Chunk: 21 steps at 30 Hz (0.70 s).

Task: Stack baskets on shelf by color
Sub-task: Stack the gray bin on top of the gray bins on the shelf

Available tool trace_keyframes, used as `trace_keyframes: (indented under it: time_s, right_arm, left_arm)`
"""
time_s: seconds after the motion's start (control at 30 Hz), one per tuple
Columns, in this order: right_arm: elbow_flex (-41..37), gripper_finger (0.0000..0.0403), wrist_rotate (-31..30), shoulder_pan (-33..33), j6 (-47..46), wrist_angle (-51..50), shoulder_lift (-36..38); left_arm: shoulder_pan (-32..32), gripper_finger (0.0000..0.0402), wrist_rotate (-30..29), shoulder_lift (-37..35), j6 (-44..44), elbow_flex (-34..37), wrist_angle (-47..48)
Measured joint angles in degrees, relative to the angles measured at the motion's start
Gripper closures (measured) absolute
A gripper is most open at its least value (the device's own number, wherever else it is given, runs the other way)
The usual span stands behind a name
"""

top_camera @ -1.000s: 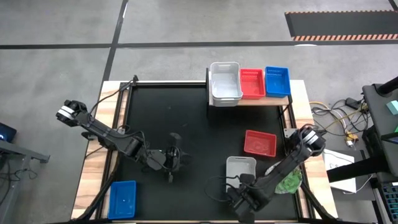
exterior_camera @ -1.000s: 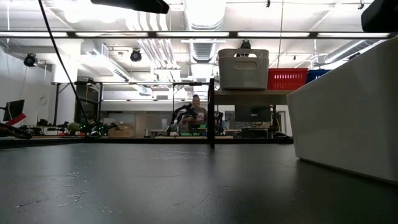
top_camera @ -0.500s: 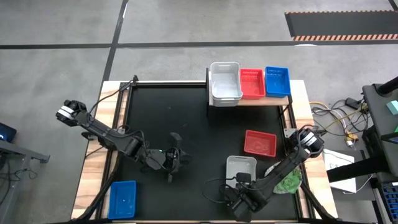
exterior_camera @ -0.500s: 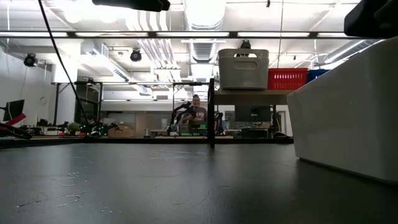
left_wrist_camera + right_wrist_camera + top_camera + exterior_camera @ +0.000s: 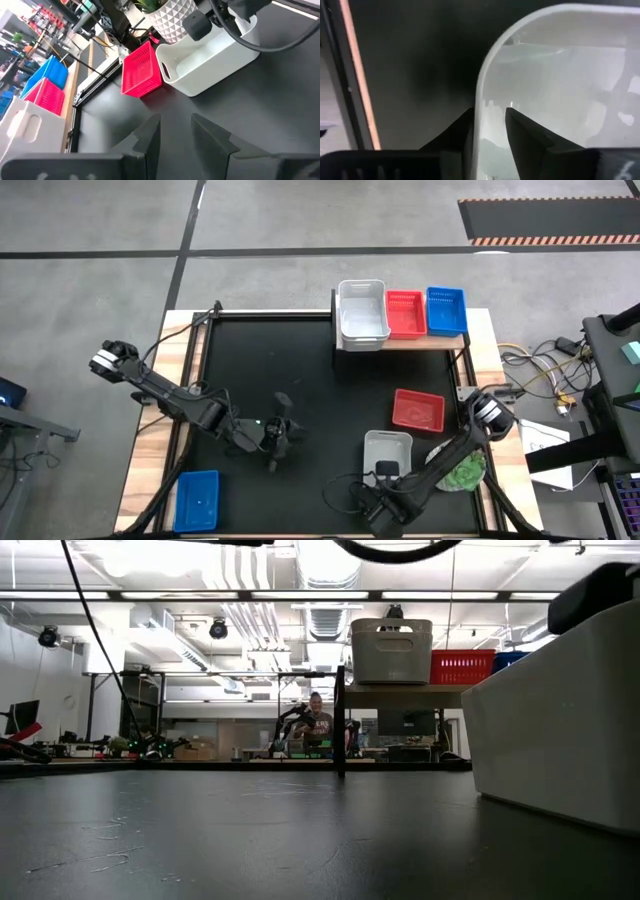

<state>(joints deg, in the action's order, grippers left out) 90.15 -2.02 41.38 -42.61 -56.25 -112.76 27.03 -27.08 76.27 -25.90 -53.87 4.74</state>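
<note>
- From above, I see the shelf [image 5: 478,338] at the table's far right with one white, one red and one blue basket in a row; loose on the table are a red basket [image 5: 418,411], a white basket [image 5: 387,450] and a blue basket [image 5: 197,499] at the near left corner. My right gripper [image 5: 385,472] is at the white basket's near end; my left gripper [image 5: 283,430] waits mid-table, well apart from any basket.
- At table height, only the white basket's wall [image 5: 560,730] fills the right side, with the shelf behind it (a person shows far back in the room).
- Left wrist: fingers [image 5: 145,137] stand apart over bare tabletop, holding nothing.
- Right wrist: fingers [image 5: 522,131] straddle the white rim [image 5: 485,95], one outside, one inside; I can't tell whether they pinch it yet.
- Step, as I judge it: grasping the loose white basket. Next I need a firm pinch, a lift, then carry it onto the shelf's white basket [image 5: 362,312].
</note>
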Motion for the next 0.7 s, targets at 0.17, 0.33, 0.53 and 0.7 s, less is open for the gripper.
trace_keyframes:
  time_s: [0.17, 0.33, 0.53, 0.7]
  right_arm:
    - [0.0, 0.0342, 0.1, 0.0, 0.4, 0.3, -1.0]
    - [0.1, 0.038, 0.1, 0.0, 0.3, 0.4, -0.7]
    - [0.8, 0.0394, 0.0, 0.0, 1.4, 0.3, 0.0]
    - [3.2, 0.0394, 0.9, 0.0, 2.6, -1.2, 0.0]
  left_arm:
    - [0.0, 0.0309, 0.0, 0.0, 1.4, 0.3, 0.3]
    - [0.0, 0.0309, 0.0, 0.0, 1.4, 0.4, 0.3]
    - [0.1, 0.0309, 0.0, 0.0, 1.4, 0.4, 0.3]
    - [0.0, 0.0309, 0.0, -0.2, 1.2, 0.5, 0.3]
